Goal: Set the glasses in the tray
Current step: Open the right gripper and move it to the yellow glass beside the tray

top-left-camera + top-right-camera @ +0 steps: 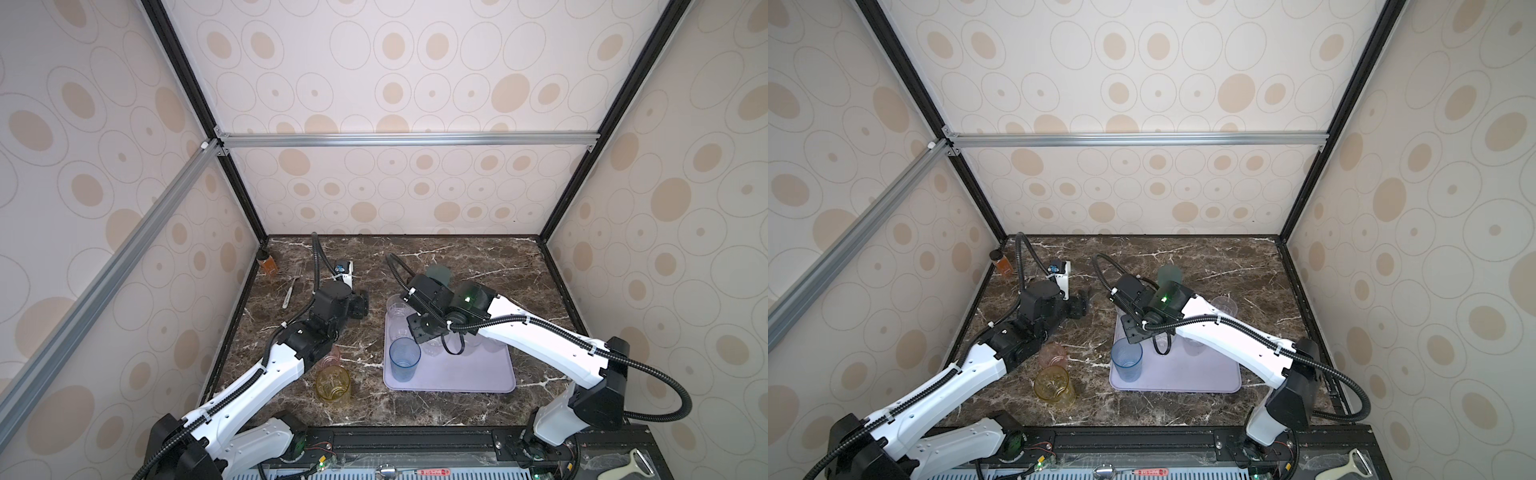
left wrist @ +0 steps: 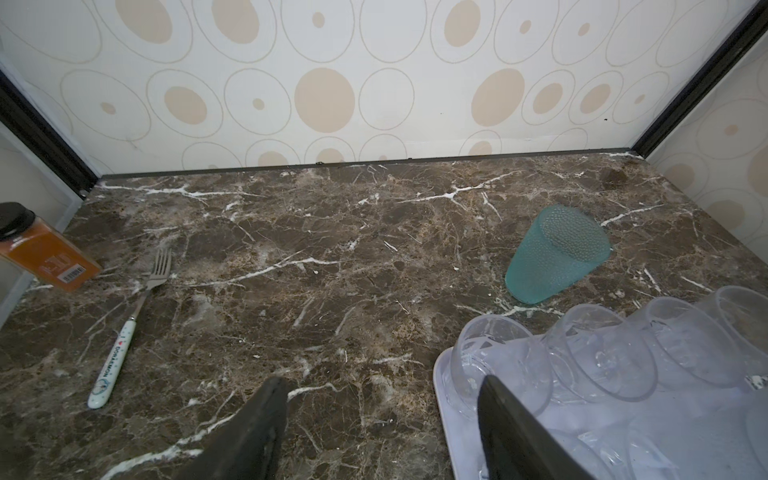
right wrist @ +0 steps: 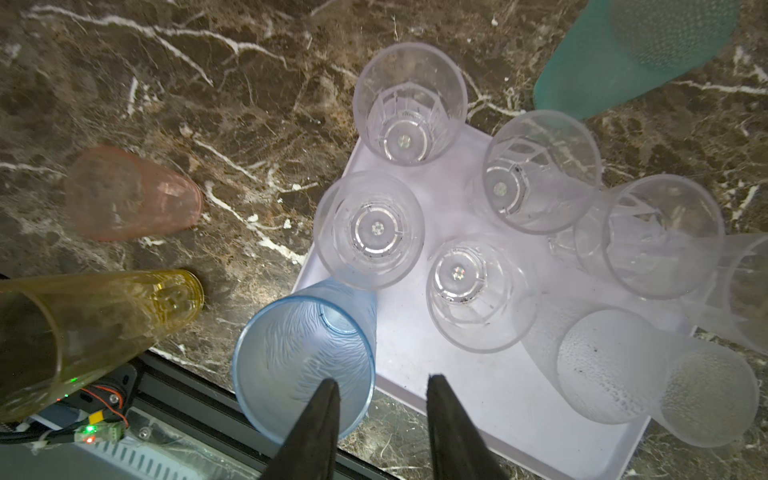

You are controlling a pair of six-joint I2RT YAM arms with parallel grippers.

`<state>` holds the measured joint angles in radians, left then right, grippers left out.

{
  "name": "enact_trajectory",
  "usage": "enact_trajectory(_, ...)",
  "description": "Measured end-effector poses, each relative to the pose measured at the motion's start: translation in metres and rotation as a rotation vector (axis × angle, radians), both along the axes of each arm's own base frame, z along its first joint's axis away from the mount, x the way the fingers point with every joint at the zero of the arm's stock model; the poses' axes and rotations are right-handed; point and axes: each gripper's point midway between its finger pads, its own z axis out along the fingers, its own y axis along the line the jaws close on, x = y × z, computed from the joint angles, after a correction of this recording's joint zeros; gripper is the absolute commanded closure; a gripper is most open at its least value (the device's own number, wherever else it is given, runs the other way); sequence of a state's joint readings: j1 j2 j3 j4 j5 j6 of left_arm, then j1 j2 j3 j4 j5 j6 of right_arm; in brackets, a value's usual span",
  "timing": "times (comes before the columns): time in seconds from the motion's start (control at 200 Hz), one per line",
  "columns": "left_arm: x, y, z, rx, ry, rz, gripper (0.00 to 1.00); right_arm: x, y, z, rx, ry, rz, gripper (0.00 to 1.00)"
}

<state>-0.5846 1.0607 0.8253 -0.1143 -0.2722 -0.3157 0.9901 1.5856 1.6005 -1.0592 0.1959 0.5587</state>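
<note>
The lavender tray (image 1: pixel 469 374) lies on the marble surface (image 1: pixel 478 266) right of its middle, closer to the near edge. At the tray's near left corner the tall blue tumbler (image 3: pixel 303 357) stands upright, long axis vertical, mouth up. The right tool (image 3: pixel 382 378) points down over it, released. Its jaws are parted astride the tumbler's rim wall, one finger above the mouth and one outside, with a gap on either side. Clear faceted tumblers (image 3: pixel 370 228) stand mouth-up across the tray's far half, one right on its far left corner. Frosted whitish tumblers (image 3: pixel 602 365) sit toward its right edge; which end of these is up I cannot tell. Off the tray, the teal tumbler (image 2: pixel 557 253) stands just beyond its far edge, seemingly mouth-down. The amber-yellow tumbler (image 1: pixel 332 384) and the small pink tumbler (image 1: pixel 1052 353) stand upright toward the surface's near left corner. The left tool (image 2: pixel 382 379) is spread wide and empty, high over bare surface just left of the tray's far left corner. A fork (image 2: pixel 133 328) lies toward the far left corner, where an amber bottle (image 2: pixel 41 253) stands.
</note>
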Motion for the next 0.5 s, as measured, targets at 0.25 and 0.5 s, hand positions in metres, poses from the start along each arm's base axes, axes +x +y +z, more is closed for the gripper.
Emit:
enact_trajectory(0.25, 0.006, 0.034, 0.005, 0.049, -0.001, 0.073, 0.27, 0.016, 0.024, 0.018, 0.082, -0.027, 0.017, 0.62)
enact_trajectory(0.5, 0.005, 0.085, 0.012, 0.042, -0.009, 0.195, 0.26, 0.012, 0.061, -0.006, 0.105, 0.062, 0.082, 0.62)
